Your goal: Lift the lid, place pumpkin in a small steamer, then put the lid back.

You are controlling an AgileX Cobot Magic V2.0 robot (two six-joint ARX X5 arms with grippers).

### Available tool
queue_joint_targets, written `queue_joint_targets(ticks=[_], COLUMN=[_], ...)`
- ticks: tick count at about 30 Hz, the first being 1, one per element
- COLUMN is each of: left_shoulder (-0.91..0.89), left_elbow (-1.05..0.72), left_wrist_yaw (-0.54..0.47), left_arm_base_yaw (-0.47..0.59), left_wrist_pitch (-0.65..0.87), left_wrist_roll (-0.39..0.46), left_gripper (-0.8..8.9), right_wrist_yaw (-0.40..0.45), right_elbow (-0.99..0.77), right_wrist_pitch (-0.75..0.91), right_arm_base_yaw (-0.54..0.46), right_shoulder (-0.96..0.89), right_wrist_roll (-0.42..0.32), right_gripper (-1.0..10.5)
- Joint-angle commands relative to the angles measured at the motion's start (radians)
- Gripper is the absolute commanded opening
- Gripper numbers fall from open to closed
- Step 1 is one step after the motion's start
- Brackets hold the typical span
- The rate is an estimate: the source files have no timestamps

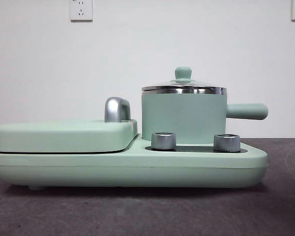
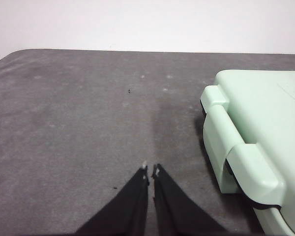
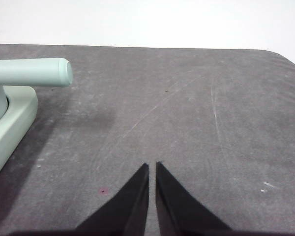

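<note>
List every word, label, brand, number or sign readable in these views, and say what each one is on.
None can be read. The small steamer, its lid, the two chrome knobs and the mint-green cooker base show no print. A faint raised patch on the flat cover is too blurred to read. The wall sockets bear no legible marks.

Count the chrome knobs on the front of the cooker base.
2. Both sit below the small steamer: one chrome knob under its left side, the other under its right, nearer the handle. Others may be hidden behind.
</note>
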Motion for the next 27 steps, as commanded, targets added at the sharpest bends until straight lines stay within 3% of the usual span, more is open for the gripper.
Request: queue_joint_targets(ticks=[1, 21, 24, 27], left_shoulder=[-0.002, -0.002, -0.002, -0.002], left_elbow=[-0.018, -0.018, -0.018, -0.018], left_wrist_yaw=[-0.006, -0.006, -0.077, -0.081], left_arm_base_yaw=[0.002, 0.002, 0.003, 0.003], left_wrist_pitch=[0.011, 0.013, 0.024, 0.026], left_wrist_roll=[0.006, 0.006, 0.006, 0.006], left_gripper=[0.20, 0.20, 0.20, 0.20], right_wrist_yaw=[-0.002, -0.002, -0.002, -0.002], right_elbow=[-0.006, -0.006, -0.006, -0.006], right_wrist_pitch=[0.010, 0.010, 0.010, 0.010], right_arm_base_yaw=[0.000, 0.000, 0.000, 0.000], right_shoulder=[-0.002, -0.002, -0.002, -0.002], right_wrist_roll=[-0.005, -0.005, -0.005, -0.005], right_gripper=[0.2, 0.2, 0.2, 0.2])
